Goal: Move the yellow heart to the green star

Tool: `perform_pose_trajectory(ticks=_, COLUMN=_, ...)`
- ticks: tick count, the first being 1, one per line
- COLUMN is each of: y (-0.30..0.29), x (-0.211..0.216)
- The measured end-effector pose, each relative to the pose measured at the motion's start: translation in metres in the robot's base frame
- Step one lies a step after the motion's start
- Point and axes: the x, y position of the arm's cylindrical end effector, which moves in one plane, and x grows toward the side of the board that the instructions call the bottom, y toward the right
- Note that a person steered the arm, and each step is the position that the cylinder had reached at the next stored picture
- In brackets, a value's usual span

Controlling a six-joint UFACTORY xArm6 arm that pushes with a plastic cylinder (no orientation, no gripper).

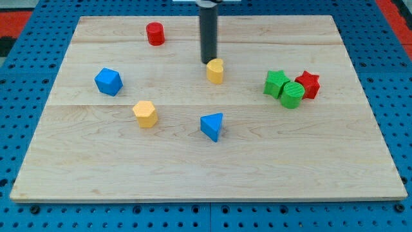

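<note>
a pale wooden board (pixel 360 154) lies on a blue pegboard surface (pixel 26 84) dotted with holes. near the board's 11 o'clock edge stands a red cylinder (pixel 155 33). at about 9 o'clock sits a blue cube-like block (pixel 108 82), and toward 8 o'clock from the centre a yellow-orange hexagonal block (pixel 145 114). a blue triangular block (pixel 212 126) rests near 6 o'clock of the centre. at 3 o'clock a green cylinder (pixel 291 95) sits close against a red star (pixel 308 84) (whether they touch cannot be told), the star at the cylinder's 1 o'clock.
</note>
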Motion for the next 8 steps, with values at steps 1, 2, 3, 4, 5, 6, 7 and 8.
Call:
perform_pose_trajectory(ticks=1, y=-0.044, x=0.0)
perform_pose_trajectory(ticks=2, y=-0.067, x=0.003)
perform_pose_trajectory(ticks=3, y=-0.048, x=0.018)
perform_pose_trajectory(ticks=4, y=-0.008, x=0.018)
perform_pose_trajectory(ticks=5, y=0.042, x=0.018)
perform_pose_trajectory(ticks=6, y=0.033, x=0.017)
perform_pose_trajectory(ticks=7, y=0.005, x=0.017)
perform_pose_trajectory(ticks=8, y=0.0, x=0.033)
